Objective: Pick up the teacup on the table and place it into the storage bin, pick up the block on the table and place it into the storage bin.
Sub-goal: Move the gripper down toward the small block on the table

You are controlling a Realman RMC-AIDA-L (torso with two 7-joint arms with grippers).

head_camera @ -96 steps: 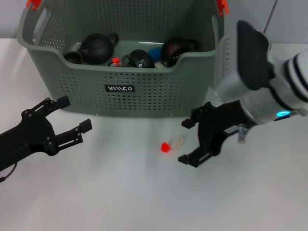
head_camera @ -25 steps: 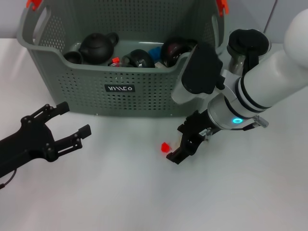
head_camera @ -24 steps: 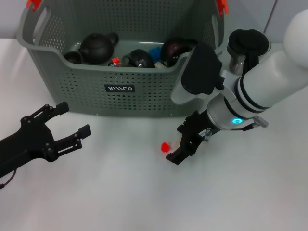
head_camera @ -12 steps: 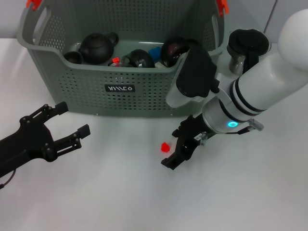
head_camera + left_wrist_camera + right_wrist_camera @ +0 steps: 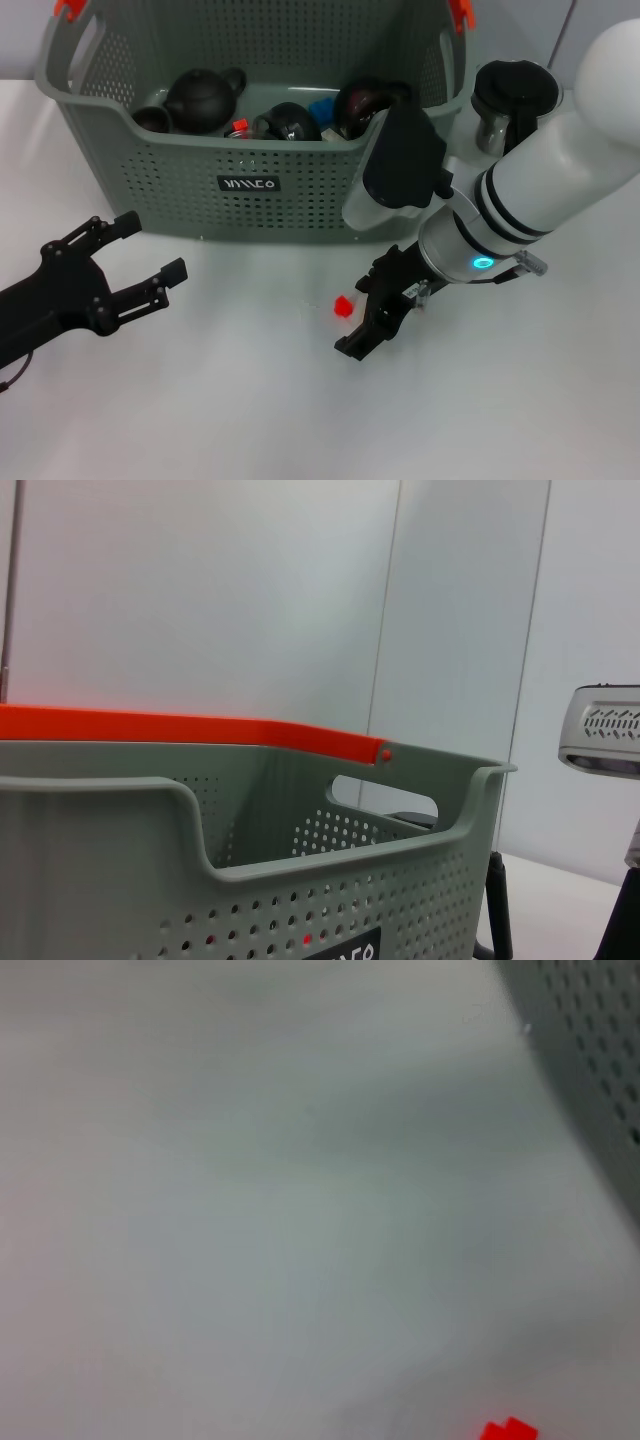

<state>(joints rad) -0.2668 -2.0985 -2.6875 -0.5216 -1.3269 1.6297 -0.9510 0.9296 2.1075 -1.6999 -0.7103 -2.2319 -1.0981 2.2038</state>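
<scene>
Small red block [image 5: 343, 305] on table [image 5: 250, 400]; right pincer [image 5: 372, 318] beside, spread unclear; left pincer [image 5: 140, 256] spread.

Glass jug [image 5: 508, 103] — black handle — beside dark teapots [image 5: 204, 97].

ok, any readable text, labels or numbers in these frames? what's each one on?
A small black label with white marks on the front wall of the storage bin. The marks are too stylised to read as letters; no quote possible.
In the left wrist view the same label is cut off at the frame edge, unreadable.
The right gripper carries a small white sticker with printed marks, too small to read.
</scene>
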